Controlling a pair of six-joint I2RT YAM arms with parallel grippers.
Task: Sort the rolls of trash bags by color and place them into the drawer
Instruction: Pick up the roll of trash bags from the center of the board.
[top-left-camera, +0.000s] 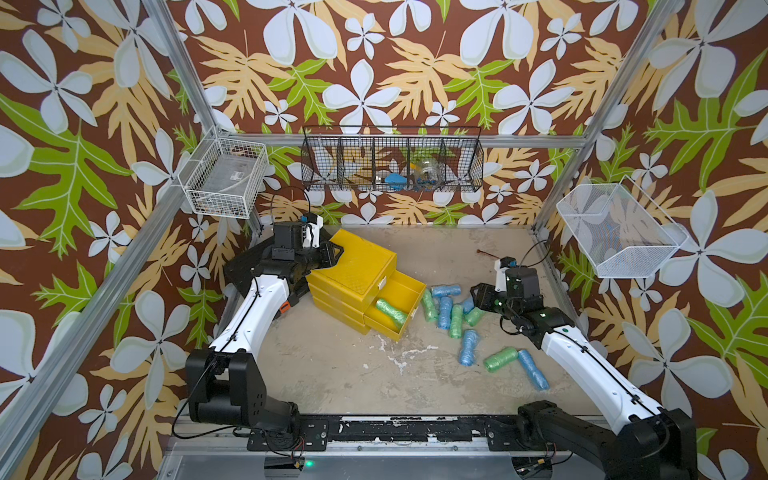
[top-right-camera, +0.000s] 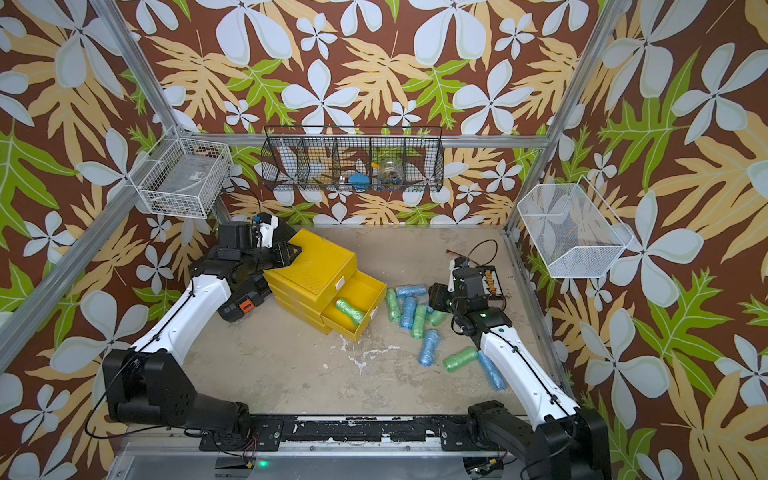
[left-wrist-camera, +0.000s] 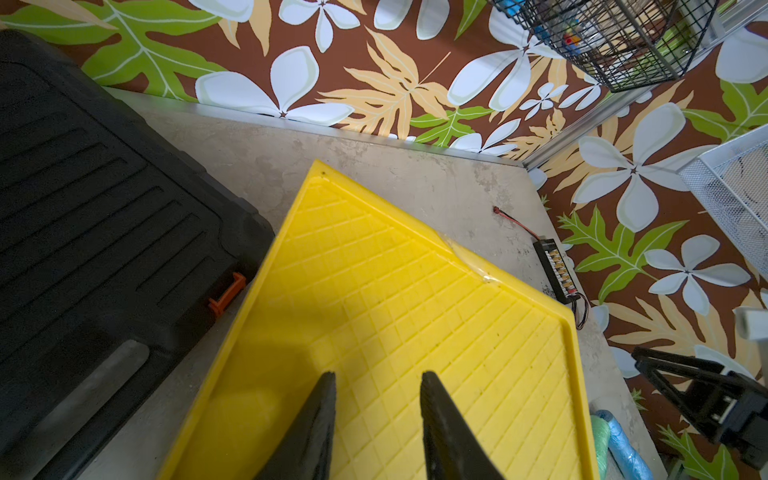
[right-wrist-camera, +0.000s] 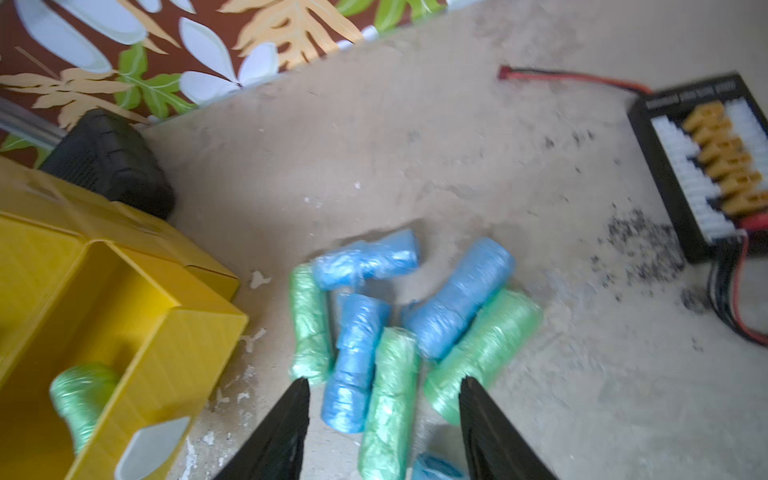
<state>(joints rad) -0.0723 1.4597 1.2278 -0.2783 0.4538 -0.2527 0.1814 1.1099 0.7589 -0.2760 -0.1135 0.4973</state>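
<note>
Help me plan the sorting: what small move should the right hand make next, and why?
Probably lower the open right hand onto the green roll beneath it and close. The hand hovers, empty, over mixed green and blue rolls, and the open drawer already holds another green roll.

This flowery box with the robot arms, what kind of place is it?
Probably a robot practice booth, not a real room: the left arm and right arm sit on a front rail, and metal frame posts hold printed flower walls.
</note>
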